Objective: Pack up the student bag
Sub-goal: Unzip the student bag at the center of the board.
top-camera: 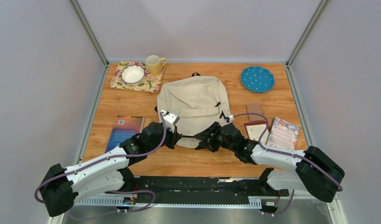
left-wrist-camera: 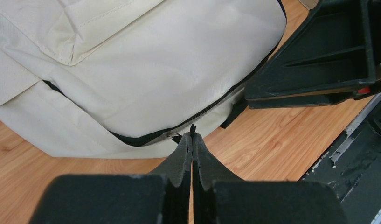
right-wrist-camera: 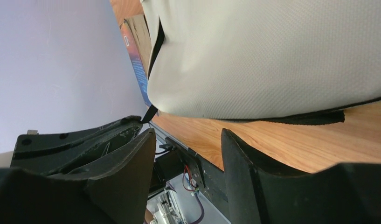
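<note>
On the wooden table [top-camera: 188,161] I see the cream student bag [top-camera: 195,105] lying flat, its near edge touching both hands; right gripper [right-wrist-camera: 188,136] parted, empty beside it; left gripper [left-wrist-camera: 192,136] clenched on the black zipper pull [left-wrist-camera: 193,127].

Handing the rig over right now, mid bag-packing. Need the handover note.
Left gripper: shut, fingers pinching the zipper pull at the near edge of the student bag.
Right gripper: open, empty, at the same edge, not gripping the fabric.
Bag lies flat mid-table. Blue book lies to its left; red-bordered book and floral book to its right.
Done: zipper looks partly open near the pull.
Left: finish unzipping, load the books, close. The bag's inside is not visible.
</note>
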### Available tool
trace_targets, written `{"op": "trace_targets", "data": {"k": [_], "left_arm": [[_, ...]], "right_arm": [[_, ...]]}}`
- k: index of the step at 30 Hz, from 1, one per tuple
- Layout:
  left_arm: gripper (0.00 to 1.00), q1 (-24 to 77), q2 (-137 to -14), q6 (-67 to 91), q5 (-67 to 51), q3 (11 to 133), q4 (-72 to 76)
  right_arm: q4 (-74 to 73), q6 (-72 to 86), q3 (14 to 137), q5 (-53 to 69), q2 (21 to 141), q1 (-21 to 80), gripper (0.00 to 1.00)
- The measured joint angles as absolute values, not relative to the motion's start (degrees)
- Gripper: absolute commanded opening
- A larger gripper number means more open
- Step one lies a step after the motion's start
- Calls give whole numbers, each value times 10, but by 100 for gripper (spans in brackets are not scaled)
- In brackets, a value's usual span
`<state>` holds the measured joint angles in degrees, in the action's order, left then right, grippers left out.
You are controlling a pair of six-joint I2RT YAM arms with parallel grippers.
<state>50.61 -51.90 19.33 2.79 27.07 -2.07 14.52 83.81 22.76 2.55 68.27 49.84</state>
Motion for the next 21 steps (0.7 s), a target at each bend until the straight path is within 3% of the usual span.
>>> {"op": "trace_targets", "data": {"k": [14,21], "left_arm": [[0,506,-519,194,20,271,-21],[0,506,-519,194,19,271,-21]], "right_arm": [[184,883,250,-44,768,499,54],[189,898,251,-58,783,501,24]]}}
